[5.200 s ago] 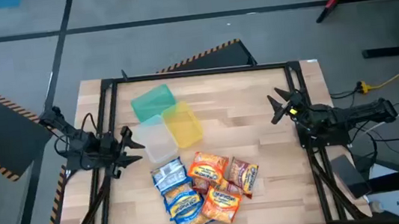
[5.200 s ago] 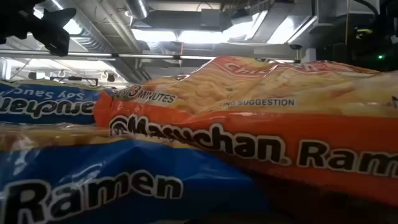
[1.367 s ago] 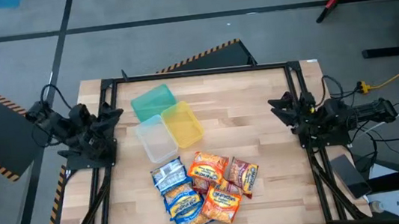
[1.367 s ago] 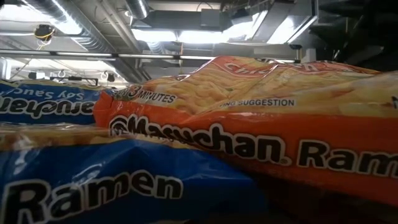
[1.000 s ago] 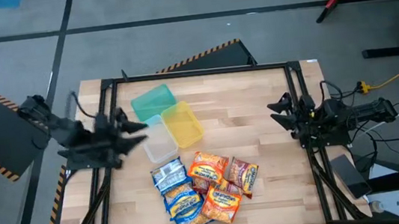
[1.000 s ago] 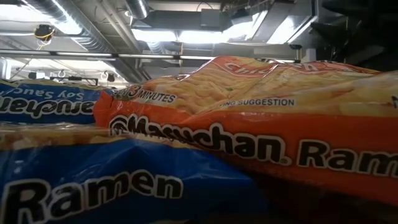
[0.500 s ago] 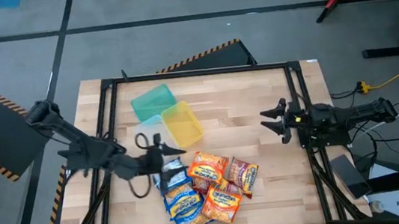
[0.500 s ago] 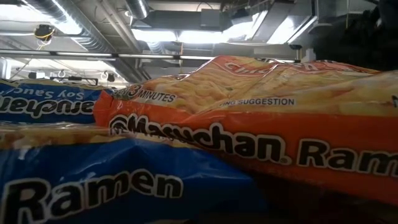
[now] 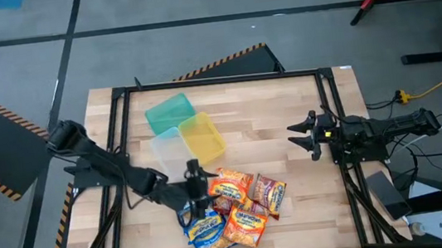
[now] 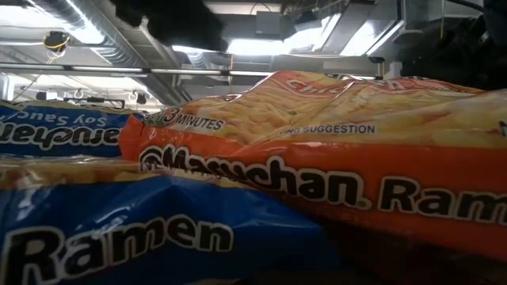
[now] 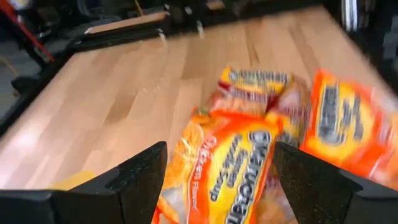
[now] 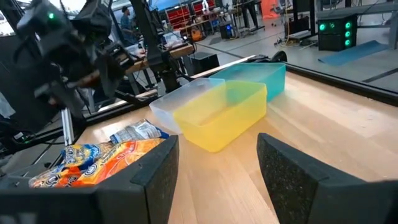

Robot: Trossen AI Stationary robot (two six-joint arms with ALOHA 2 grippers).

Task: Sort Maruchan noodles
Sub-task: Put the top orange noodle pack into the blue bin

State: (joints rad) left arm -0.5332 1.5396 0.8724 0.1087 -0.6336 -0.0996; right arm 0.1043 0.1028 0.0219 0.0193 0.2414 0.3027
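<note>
Left hand [image 9: 198,182], fingers spread, has swung in over the noodles [image 9: 229,207]; first pick looks imminent. Right hand [image 9: 304,138] waits, released.

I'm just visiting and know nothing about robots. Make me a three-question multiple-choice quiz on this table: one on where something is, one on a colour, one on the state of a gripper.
1. Where is the left gripper?
A. Over the pile of noodle packets
B. Inside the green container
C. Off the table

2. Which container lies between the green one and the packets, beside the clear one?
A. Red
B. Yellow
C. Black

3. How are the right gripper's fingers?
A. Shut on a packet
B. Shut on the yellow container
C. Open, holding nothing

Answers:
1 A: in the high view the left gripper is stretched out above the noodle packets, whose orange wrappers fill its wrist view.
2 B: the yellow container sits just below the green container, next to the clear container.
3 C: the right gripper waits near the table's right edge, its fingers spread apart with nothing between them.
</note>
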